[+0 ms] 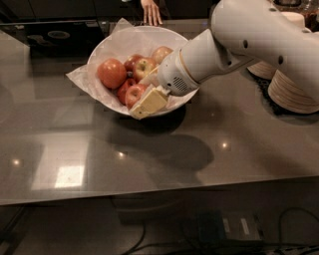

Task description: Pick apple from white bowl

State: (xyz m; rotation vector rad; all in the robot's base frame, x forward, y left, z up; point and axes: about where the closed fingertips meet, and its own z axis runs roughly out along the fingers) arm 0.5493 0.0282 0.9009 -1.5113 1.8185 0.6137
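Note:
The white bowl (107,47), lined with crinkled white paper, stands on the dark counter at upper centre and holds several apples. A deep red apple (132,94) lies at the bowl's front. A more orange-red apple (111,73) lies at the left, and a yellow-red one (145,66) sits behind. My gripper (143,97) reaches into the bowl from the right, over the front rim, right against the deep red apple. The white arm (239,45) hides the bowl's right side.
Stacks of beige paper plates (294,92) stand at the right, behind the arm. A person's hand (151,12) rests at the counter's far edge behind the bowl. Cables lie on the floor below the front edge of the counter (149,164).

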